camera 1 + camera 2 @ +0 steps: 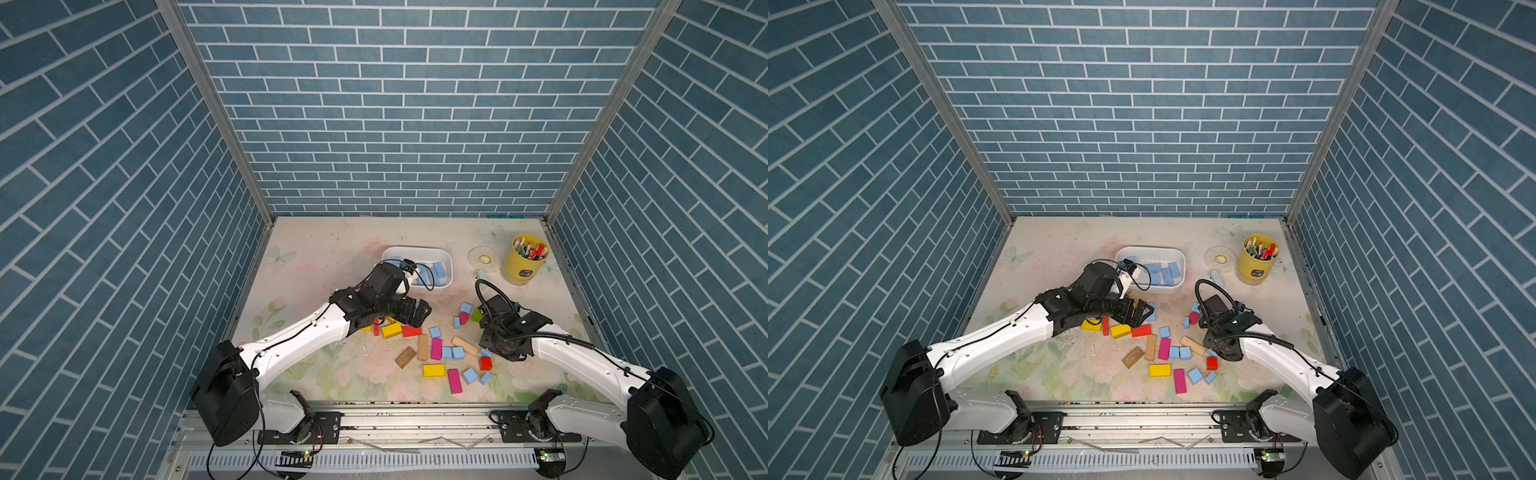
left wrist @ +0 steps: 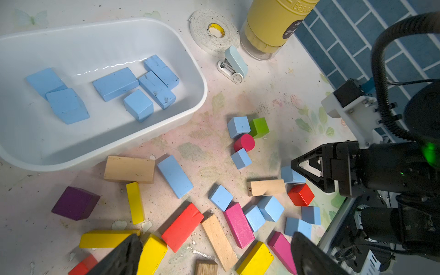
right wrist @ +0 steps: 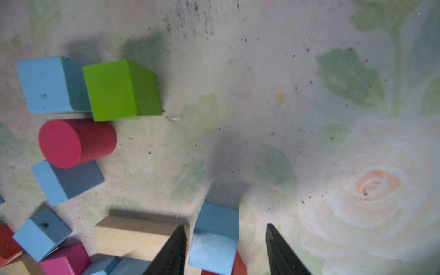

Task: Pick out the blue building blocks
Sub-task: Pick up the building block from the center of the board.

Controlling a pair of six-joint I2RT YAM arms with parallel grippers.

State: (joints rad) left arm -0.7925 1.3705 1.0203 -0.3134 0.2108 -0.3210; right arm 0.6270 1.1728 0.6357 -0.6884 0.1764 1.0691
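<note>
Blue block (image 3: pixel 215 250) between right tool (image 3: pixel 225 228) tips, gap one side; bare mat (image 3: pixel 309 119) beyond.

Our left gripper (image 2: pixel 214 234) hangs wide open near the white bin (image 1: pixel 419 249); our right gripper (image 3: pixel 225 225), jaws parted, farther off.

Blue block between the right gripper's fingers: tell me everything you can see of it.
The blue block is a small, matte, sky-blue cuboid, painted wood by its look, its upper face scuffed pale. It lies flat on the floral table, inside the right gripper: one finger is hard beside it, the other stands off with a gap, so it is not yet clamped. A bare-wood brick and a red cube lie close against it.
</note>
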